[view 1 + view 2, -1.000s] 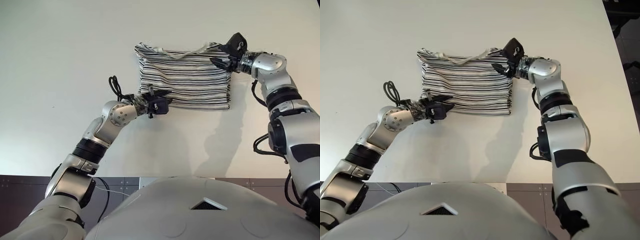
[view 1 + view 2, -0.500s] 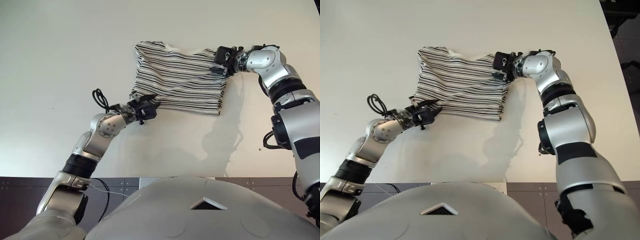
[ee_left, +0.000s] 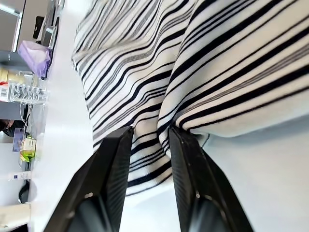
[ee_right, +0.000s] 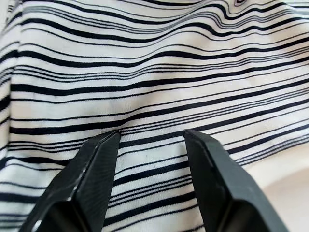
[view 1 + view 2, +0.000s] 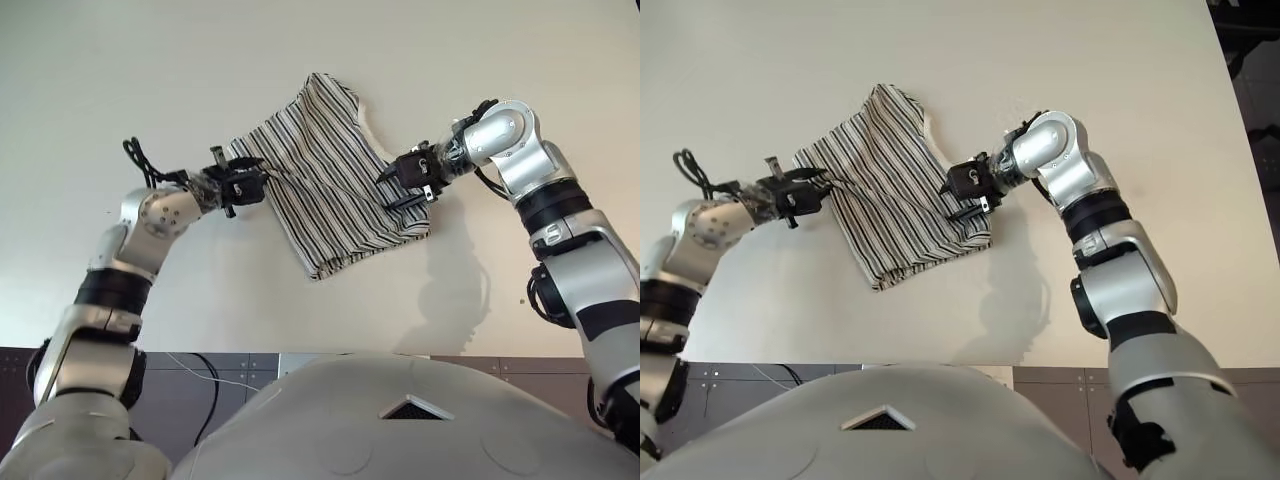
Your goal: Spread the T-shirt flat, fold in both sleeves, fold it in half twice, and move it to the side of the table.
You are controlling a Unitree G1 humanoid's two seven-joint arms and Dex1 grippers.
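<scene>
T-shirt [image 5: 335,180], striped and folded into a compact block, lies askew on the table [image 5: 150,60], between your two grippers. Your left gripper [image 5: 258,180] sits at one corner of it, and the rest of the cloth runs away from that gripper towards the other arm. In the left wrist view a thick fold of the stripes is nipped between its fingers [image 3: 113,179], so it is pinching the cloth. Your right gripper [image 5: 392,190] is at the opposite side edge, with the collar end just beyond it and the hem corner on the side nearer the robot. In the right wrist view the striped layers lie beyond its fingers [image 4: 96,179], which stand apart. The block's lowest corner lies between the two grippers, nearer the robot than either, and rests on the table.
</scene>
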